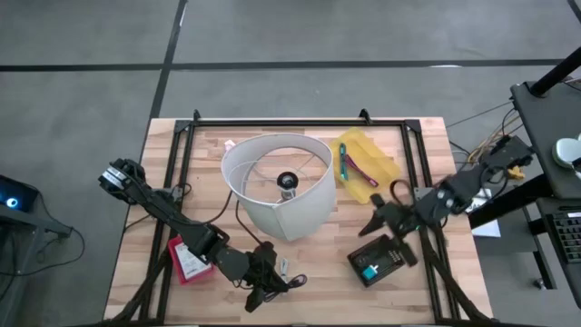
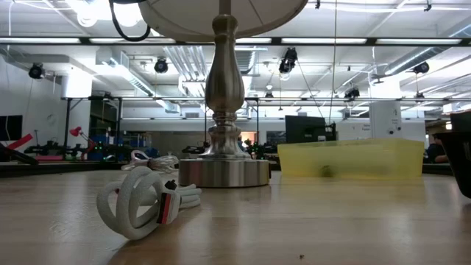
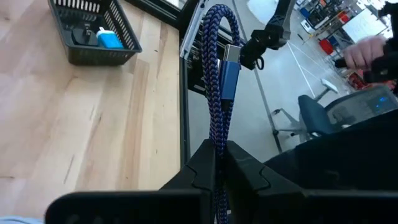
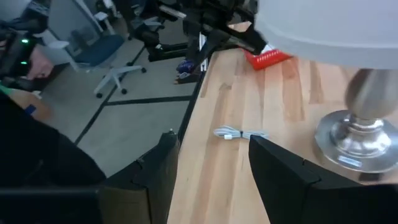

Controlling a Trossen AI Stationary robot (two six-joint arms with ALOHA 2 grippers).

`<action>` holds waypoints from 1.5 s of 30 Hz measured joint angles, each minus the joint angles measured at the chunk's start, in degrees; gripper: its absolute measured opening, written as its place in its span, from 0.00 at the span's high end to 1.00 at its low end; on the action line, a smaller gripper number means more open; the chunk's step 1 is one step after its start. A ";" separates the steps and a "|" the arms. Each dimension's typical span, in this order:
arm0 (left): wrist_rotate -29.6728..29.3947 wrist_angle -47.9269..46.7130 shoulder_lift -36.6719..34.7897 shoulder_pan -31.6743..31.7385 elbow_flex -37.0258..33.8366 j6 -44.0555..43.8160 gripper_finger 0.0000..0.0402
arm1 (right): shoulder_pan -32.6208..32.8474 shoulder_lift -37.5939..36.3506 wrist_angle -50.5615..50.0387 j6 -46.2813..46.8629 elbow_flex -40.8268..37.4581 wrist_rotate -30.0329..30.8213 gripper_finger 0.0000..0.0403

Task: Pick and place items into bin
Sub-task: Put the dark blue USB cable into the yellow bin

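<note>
Left gripper [image 3: 219, 163] clamped on braided blue cable [image 3: 219, 81], near lamp [image 1: 278, 184]. Right gripper [image 4: 211, 165] spread, empty. Yellow bin [image 1: 365, 163] beside lamp holds 2 items [image 1: 349, 165].

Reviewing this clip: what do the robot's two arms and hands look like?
Both arms are dark, jointed links with black cabling along them. The left hand and right hand each end in two dark, flat, angular fingers. The right arm carries a small yellow fitting near its base. No markings can be made out.
</note>
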 joint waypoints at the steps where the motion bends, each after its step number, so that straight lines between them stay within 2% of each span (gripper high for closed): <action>1: -0.16 -0.02 0.00 0.00 0.00 0.53 0.99 | 1.29 1.59 1.45 0.44 0.00 1.64 0.55; 6: -1.13 -0.01 0.00 0.00 0.00 1.82 0.99 | 4.63 9.23 10.86 1.97 0.02 9.30 0.59; 12: -1.36 -0.04 0.00 0.00 -0.24 1.86 0.99 | 4.66 17.60 22.90 4.08 0.03 9.47 0.60; 18: -1.55 0.01 0.00 0.00 -0.24 2.16 0.99 | 4.68 23.94 27.82 8.97 0.04 9.20 0.51; 25: -4.33 -0.01 0.00 -0.02 -0.24 4.50 0.99 | 4.53 29.81 40.73 10.95 0.81 9.70 0.36; 29: -6.77 0.00 0.04 0.17 -0.28 5.31 0.99 | 4.53 32.94 40.47 13.76 2.47 13.09 0.34; 34: -8.62 -0.07 0.09 0.25 -0.31 5.38 0.99 | 4.51 35.28 40.67 17.53 4.43 17.89 0.36; 45: -9.66 0.04 0.11 0.43 -0.23 6.81 0.99 | 4.51 38.02 40.41 18.45 8.82 20.01 0.44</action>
